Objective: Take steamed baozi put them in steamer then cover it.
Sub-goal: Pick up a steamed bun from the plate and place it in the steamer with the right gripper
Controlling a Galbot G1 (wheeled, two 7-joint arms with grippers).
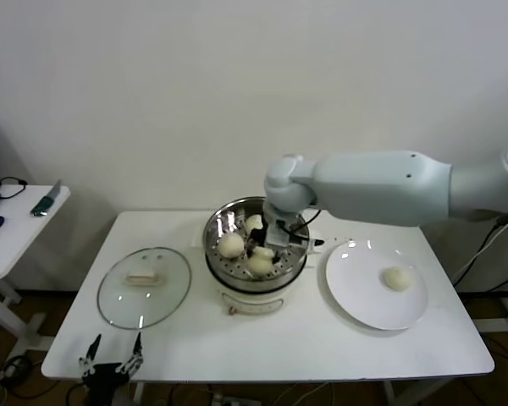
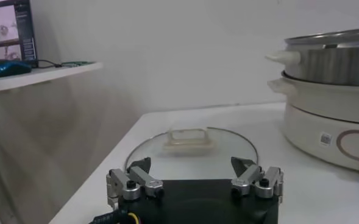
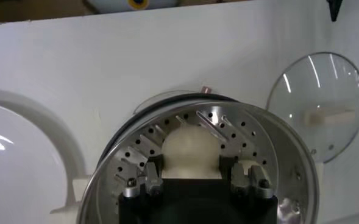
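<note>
1 baozi [image 3: 191,150] between right gripper [image 3: 191,176] fingers (inside steamer [image 1: 220,269])

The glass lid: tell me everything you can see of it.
The glass lid is round and clear with a thin metal rim and a cream-white rectangular handle at its centre. It lies flat, handle up, on the white table, to the robot's left of the steamer and apart from it. Nothing grips it; the open left gripper hangs off the table's near edge, just short of the lid.
</note>
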